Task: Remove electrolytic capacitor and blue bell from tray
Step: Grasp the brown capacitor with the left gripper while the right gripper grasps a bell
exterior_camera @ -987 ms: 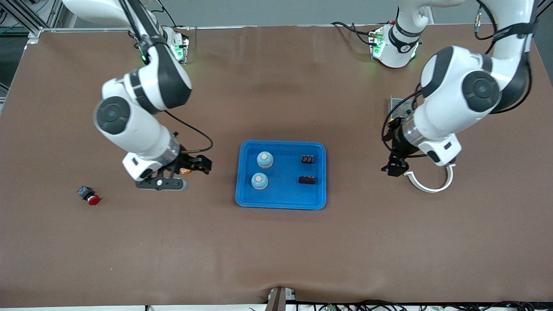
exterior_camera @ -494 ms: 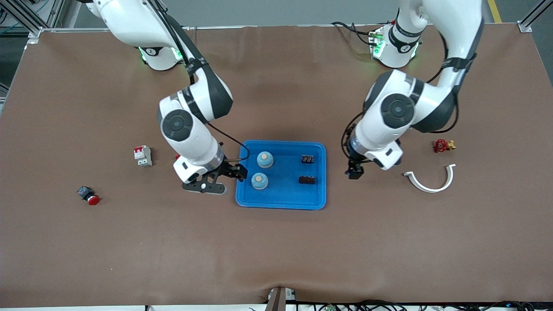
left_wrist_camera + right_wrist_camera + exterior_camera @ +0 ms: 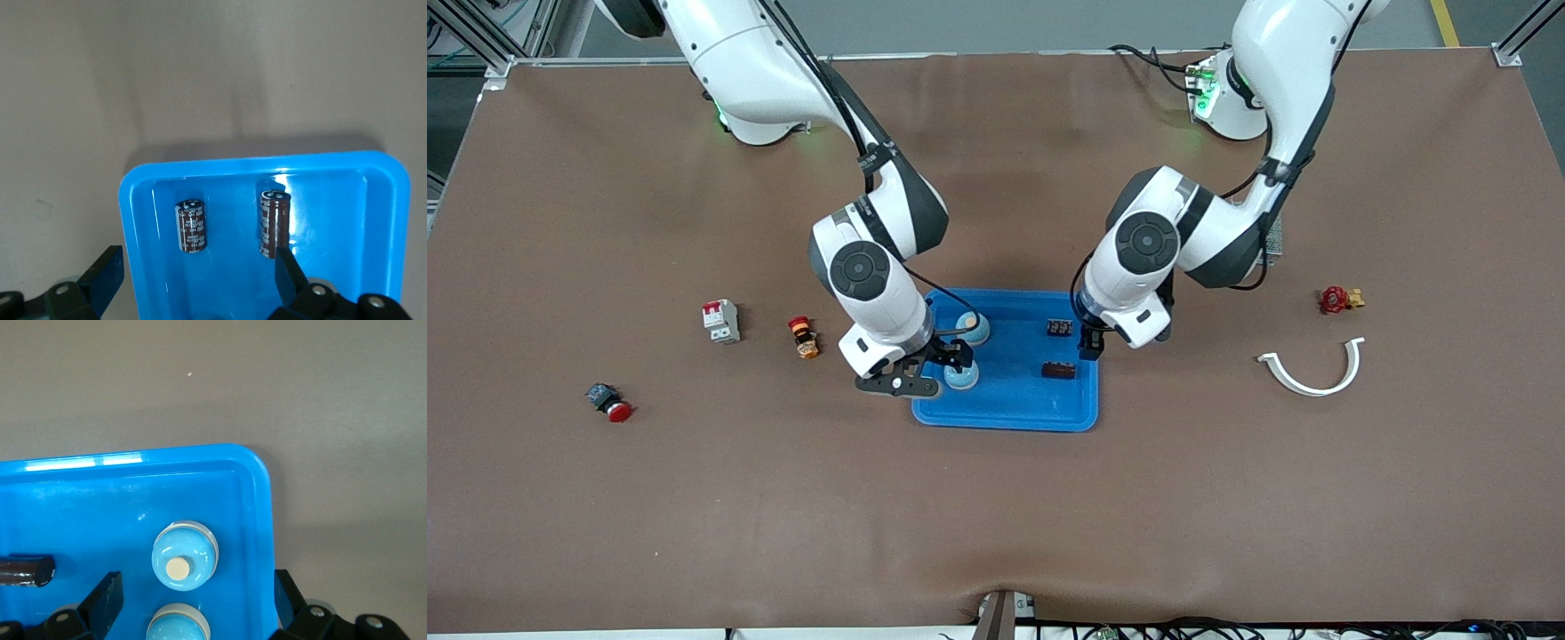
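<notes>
The bright blue tray [image 3: 1005, 409] lies mid-table. Two blue bells with beige buttons [image 3: 974, 327] [image 3: 961, 380] stand in its end toward the right arm. Two dark brown electrolytic capacitors [image 3: 1059, 327] [image 3: 1058, 370] lie in its end toward the left arm. My right gripper [image 3: 959, 356] is open over the bells; in the right wrist view [image 3: 198, 603] it straddles the tray's rim, with one bell [image 3: 177, 625] between the jaws and the other [image 3: 185, 556] just ahead. My left gripper [image 3: 1088, 342] is open; in the left wrist view [image 3: 197, 283] it straddles the rim [image 3: 127, 200] below both capacitors [image 3: 191, 227] [image 3: 274, 223].
Toward the right arm's end lie a white-and-red breaker [image 3: 720, 320], an orange-and-red button [image 3: 803, 336] and a red push button [image 3: 609, 402]. Toward the left arm's end lie a white curved piece [image 3: 1312, 369], a red valve [image 3: 1338, 300] and a circuit board [image 3: 1273, 240] partly hidden by the arm.
Both arms have swung in from the table's ends to the tray. The right gripper now hangs over the bells, the left over the capacitor end. Both stay open and empty.
</notes>
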Robot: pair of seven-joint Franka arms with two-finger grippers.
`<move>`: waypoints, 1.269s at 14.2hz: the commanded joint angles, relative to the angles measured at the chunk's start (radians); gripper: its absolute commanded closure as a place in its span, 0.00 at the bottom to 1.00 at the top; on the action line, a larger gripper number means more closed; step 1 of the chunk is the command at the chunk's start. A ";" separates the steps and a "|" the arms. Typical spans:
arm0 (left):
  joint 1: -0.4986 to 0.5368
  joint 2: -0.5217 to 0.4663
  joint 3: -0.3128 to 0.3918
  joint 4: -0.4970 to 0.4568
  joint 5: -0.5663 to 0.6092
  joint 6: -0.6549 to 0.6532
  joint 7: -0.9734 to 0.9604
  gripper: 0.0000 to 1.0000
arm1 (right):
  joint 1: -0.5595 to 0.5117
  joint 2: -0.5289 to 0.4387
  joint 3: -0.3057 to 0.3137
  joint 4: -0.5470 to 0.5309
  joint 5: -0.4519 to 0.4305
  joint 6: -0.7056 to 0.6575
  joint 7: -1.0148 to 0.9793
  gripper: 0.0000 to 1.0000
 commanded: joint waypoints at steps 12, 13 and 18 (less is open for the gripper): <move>-0.055 0.146 0.005 0.054 0.045 0.074 -0.005 0.00 | 0.056 0.165 -0.015 0.110 -0.035 0.040 0.067 0.00; -0.055 0.161 0.005 0.058 0.045 0.074 -0.004 0.00 | 0.056 0.172 -0.016 0.118 -0.035 0.045 0.071 0.00; -0.055 0.180 0.005 0.060 0.071 0.077 -0.007 0.00 | 0.056 0.200 -0.016 0.122 -0.044 0.074 0.073 0.00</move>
